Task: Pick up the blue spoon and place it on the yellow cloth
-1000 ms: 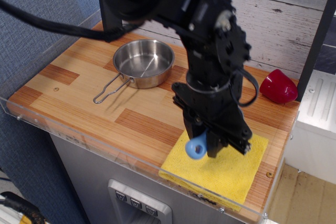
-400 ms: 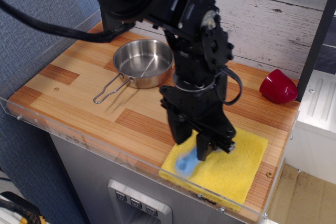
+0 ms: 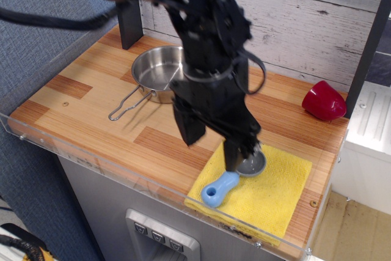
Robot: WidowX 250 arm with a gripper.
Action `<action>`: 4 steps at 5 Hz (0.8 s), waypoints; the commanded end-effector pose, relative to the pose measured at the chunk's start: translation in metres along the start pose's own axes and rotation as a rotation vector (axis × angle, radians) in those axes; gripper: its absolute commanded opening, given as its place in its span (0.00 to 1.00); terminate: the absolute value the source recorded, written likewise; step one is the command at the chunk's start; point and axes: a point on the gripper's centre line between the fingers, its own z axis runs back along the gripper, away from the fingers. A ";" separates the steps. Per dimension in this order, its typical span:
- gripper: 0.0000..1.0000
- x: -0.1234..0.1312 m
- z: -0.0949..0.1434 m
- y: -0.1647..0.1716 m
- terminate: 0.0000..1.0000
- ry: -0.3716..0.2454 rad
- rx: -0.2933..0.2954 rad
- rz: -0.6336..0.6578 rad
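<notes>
Observation.image looks down at a wooden butcher-block counter [image 3: 91, 99] with striped planks in light and darker tones, and a clear acrylic lip [image 3: 122, 172] running along the front edge. Behind it is a whitewashed plank wall [image 3: 317, 22], and on the left some blue-grey fabric panelling [image 3: 43, 22]. Below the counter front there's a grey panel with a few buttons [image 3: 159, 236].

Other stuff: a steel pan [image 3: 160, 73] with a wire handle sits towards the back left, partly hidden by the arm. A red rounded thing [image 3: 324, 100] sits at the far right by a dark post.

The big black arm blocks most of the middle. Its gripper [image 3: 214, 145] hangs over the left side of the yellow cloth [image 3: 272, 194], jaws spread apart with nothing between them. The blue spoon [image 3: 223, 186] lies flat on the cloth, grey bowl up by the right finger, blue handle pointing at the front-left corner. Can't tell if that finger touches the bowl.
</notes>
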 end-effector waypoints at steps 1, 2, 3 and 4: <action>1.00 -0.004 0.070 0.041 0.00 -0.058 0.179 0.313; 1.00 -0.001 0.067 0.047 0.00 -0.054 0.139 0.352; 1.00 0.003 0.059 0.049 0.00 -0.052 0.089 0.328; 1.00 0.003 0.059 0.049 0.00 -0.052 0.089 0.328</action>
